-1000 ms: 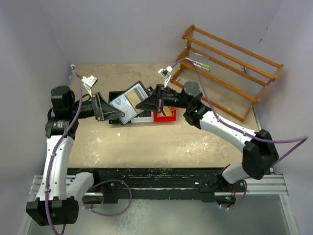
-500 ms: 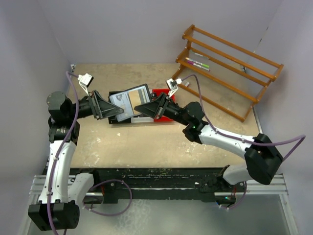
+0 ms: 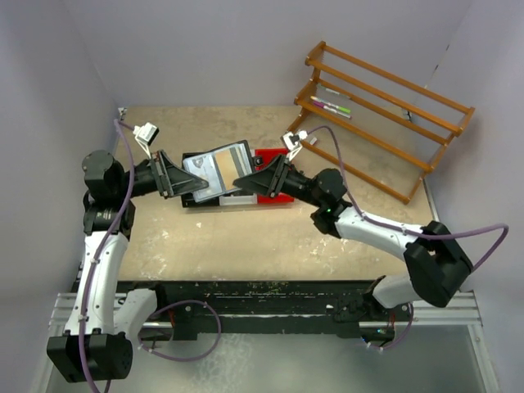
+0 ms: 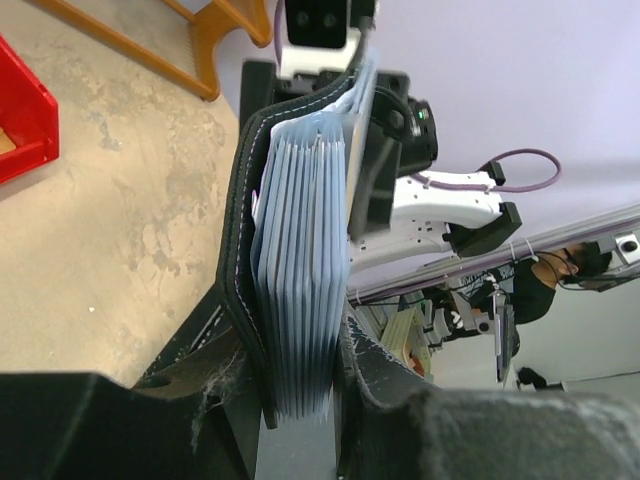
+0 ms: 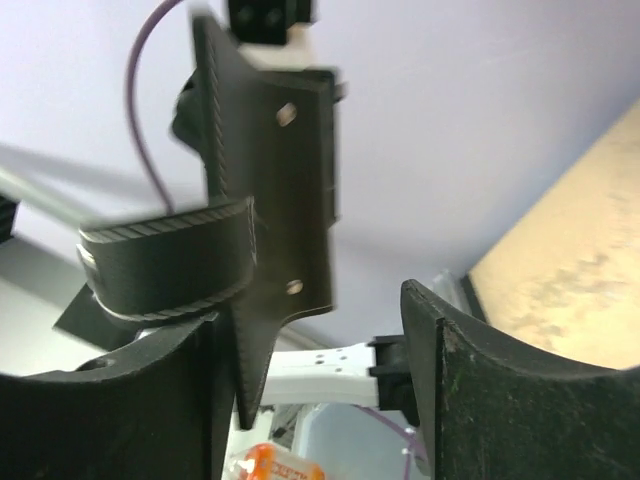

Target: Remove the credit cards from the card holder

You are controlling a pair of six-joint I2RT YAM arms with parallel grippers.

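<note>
The black card holder [image 3: 217, 169] hangs in the air above the trays, spread open and tilted. My left gripper [image 3: 190, 186] is shut on its left end. In the left wrist view the holder's stitched black cover [image 4: 243, 220] and a stack of grey-blue plastic sleeves [image 4: 300, 270] sit edge-on between my left gripper [image 4: 300, 405] fingers. My right gripper [image 3: 244, 182] is at the holder's right edge, open. In the right wrist view a black flap [image 5: 270, 170] with two small studs hangs beside the left finger of my right gripper [image 5: 320, 380], with a wide gap to the other finger.
A red tray [image 3: 277, 188] and a white tray [image 3: 238, 199] lie on the table below the holder. A wooden rack [image 3: 385, 115] holding pens [image 3: 332, 105] stands at the back right. The red tray [image 4: 20, 110] also shows in the left wrist view.
My right gripper has opened and let go of the holder's flap. My left gripper's fingers have closed in on the holder, which has swung flatter and shifted a little right.
</note>
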